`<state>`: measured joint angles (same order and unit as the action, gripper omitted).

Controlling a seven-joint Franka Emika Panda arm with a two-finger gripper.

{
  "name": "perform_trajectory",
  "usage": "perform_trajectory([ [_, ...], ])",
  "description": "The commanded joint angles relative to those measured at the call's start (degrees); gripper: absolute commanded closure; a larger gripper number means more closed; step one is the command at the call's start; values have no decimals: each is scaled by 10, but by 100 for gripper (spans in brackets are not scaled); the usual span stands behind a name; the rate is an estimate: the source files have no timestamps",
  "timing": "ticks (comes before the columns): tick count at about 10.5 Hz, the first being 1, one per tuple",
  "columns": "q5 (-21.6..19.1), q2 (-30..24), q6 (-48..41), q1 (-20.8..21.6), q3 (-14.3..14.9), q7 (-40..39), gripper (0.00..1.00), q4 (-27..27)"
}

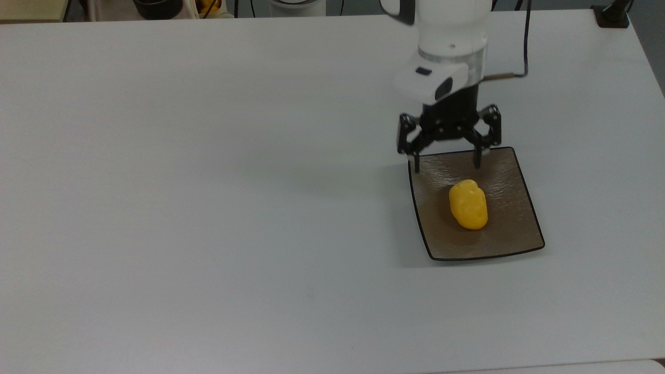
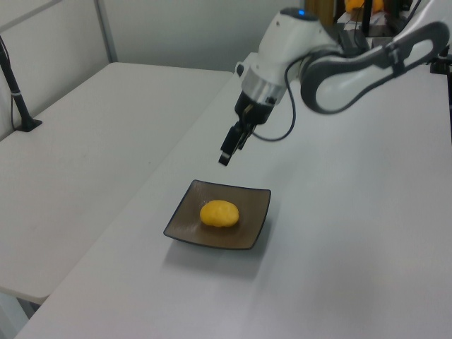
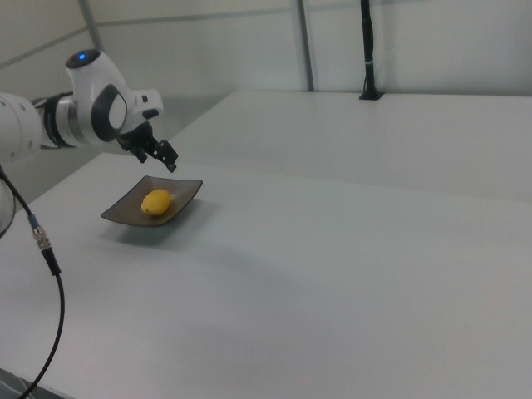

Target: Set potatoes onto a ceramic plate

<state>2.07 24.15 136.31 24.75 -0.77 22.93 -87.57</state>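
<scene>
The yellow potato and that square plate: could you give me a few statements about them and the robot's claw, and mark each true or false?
1. The potato lies on the ceramic plate. True.
2. The gripper is clamped on the potato. False: its jaws stand open and empty, raised above the plate's far edge in the top view.
3. The plate is round and white. False: it is square, brown-grey, with a thin black rim.
4. The plate rests on a white table. True.
5. Two potatoes sit on the plate. False: just one.
</scene>
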Motion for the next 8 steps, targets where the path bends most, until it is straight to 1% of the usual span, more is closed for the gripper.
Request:
perform_trajectory([
  [1, 9, -108, -179, -7, 23, 10, 0, -23],
  [4, 7, -182, -334, -42, 38, -20, 0, -23],
  [6, -1, -223, -386, -52, 61, -49, 0, -32],
  [7, -6, -242, -397, -57, 68, -49, 0, -43],
  [8, -7, -261, -401, -71, 68, -50, 0, -60],
])
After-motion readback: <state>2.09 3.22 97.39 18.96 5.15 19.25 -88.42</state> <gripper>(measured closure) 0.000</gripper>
